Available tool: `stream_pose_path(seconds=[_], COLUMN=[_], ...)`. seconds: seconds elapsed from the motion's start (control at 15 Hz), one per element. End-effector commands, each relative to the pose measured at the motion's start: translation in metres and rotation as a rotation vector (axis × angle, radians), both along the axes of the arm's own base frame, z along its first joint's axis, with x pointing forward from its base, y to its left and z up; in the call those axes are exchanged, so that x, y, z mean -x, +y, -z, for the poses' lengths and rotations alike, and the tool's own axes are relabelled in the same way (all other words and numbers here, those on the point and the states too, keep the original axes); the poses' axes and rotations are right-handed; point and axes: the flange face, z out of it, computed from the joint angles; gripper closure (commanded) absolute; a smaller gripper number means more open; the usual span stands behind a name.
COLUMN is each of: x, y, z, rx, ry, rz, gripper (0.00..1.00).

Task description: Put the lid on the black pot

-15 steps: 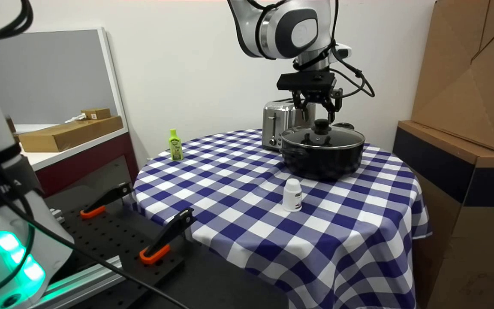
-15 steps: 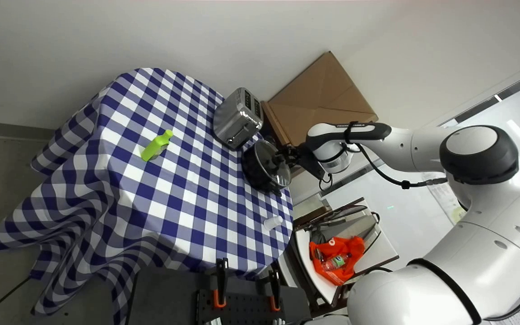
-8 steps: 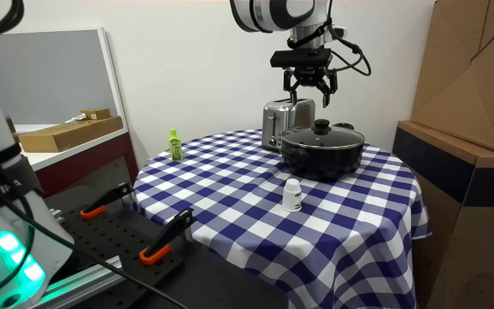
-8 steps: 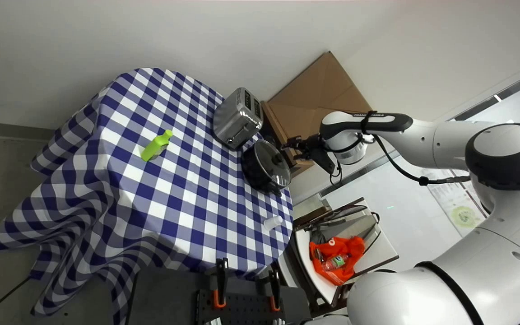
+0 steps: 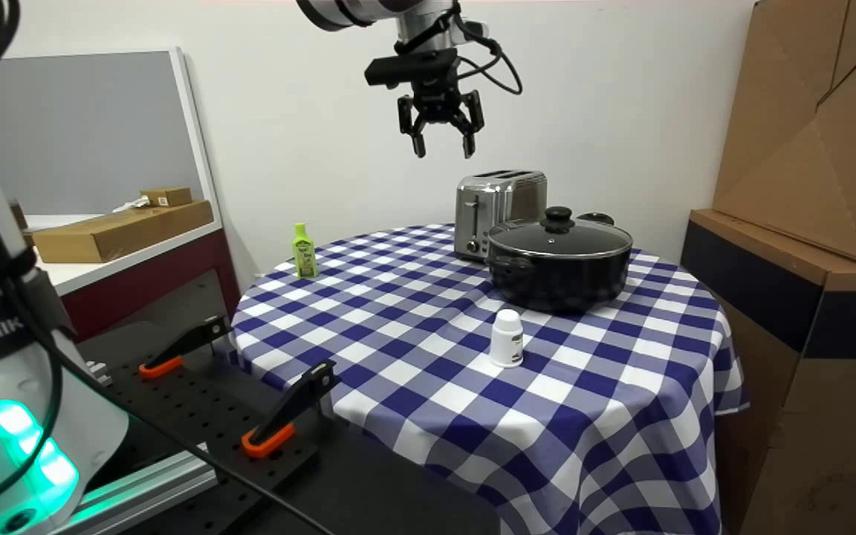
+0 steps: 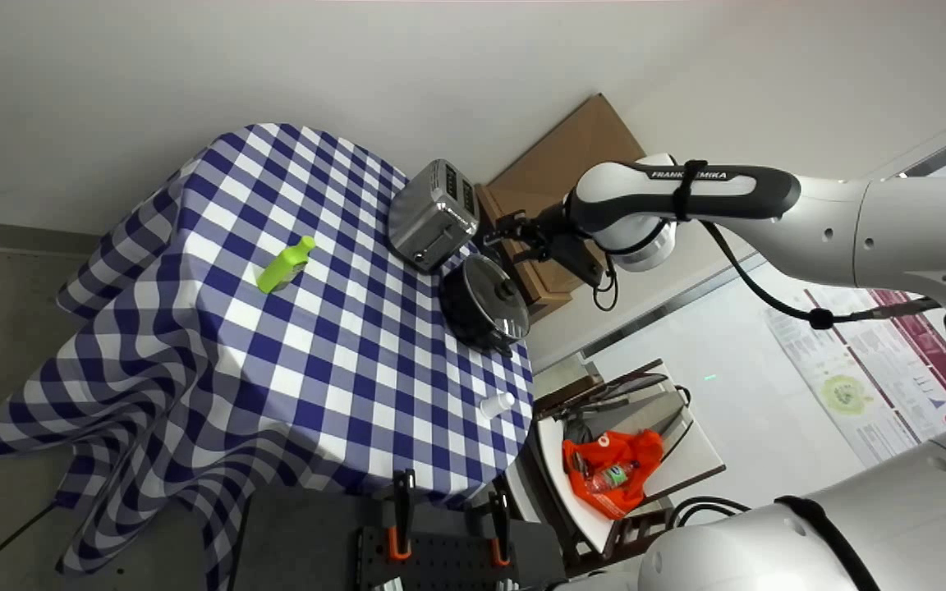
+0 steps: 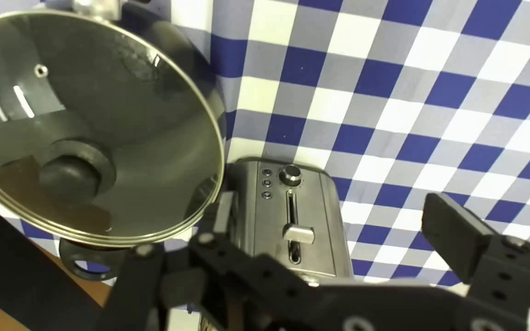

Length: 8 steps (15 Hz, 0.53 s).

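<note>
The transparent lid (image 5: 593, 236) with its metal rim and dark knob (image 5: 558, 218) lies flat on top of the black pot (image 5: 562, 284). Its rim follows the pot's edge all round, as far as both exterior views show. From above, in the wrist view, the lid (image 7: 154, 133) fills the upper left, with one pot handle (image 7: 91, 264) poking out below it. My gripper (image 5: 443, 152) hangs high in the air, up and to the left of the lid in that exterior view. Its fingers are spread wide, nothing is between them, and it touches neither lid nor pot.
A steel toaster (image 5: 484, 212) stands close beside the pot, under the gripper in the wrist view. A small white bottle (image 5: 507, 339) is in front of the pot. Farther off is a green bottle (image 5: 305, 254). Large cardboard boxes (image 5: 807, 141) rise beside the table.
My gripper has risen from right at the lid's knob and swung left in an exterior view, towards the toaster's side. Lid and pot have stayed where they were.
</note>
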Motion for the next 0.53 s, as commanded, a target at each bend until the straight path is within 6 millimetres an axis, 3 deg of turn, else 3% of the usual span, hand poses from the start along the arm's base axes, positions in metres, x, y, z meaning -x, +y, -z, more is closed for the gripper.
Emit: stream_pose_path(seconds=[0.0,0.13,0.2,0.47], x=[0.034,0.038,0.027,0.033], y=[0.007,0.005,0.011,0.002], z=[-0.005,-0.007,0.000,-0.003], rx=[0.063,0.100,0.076,0.092], ry=[-0.006,-0.012,0.007,-0.004], rz=[0.126,0.209,0.137,0.196], gripper=[0.00,0.00,0.00,0.00])
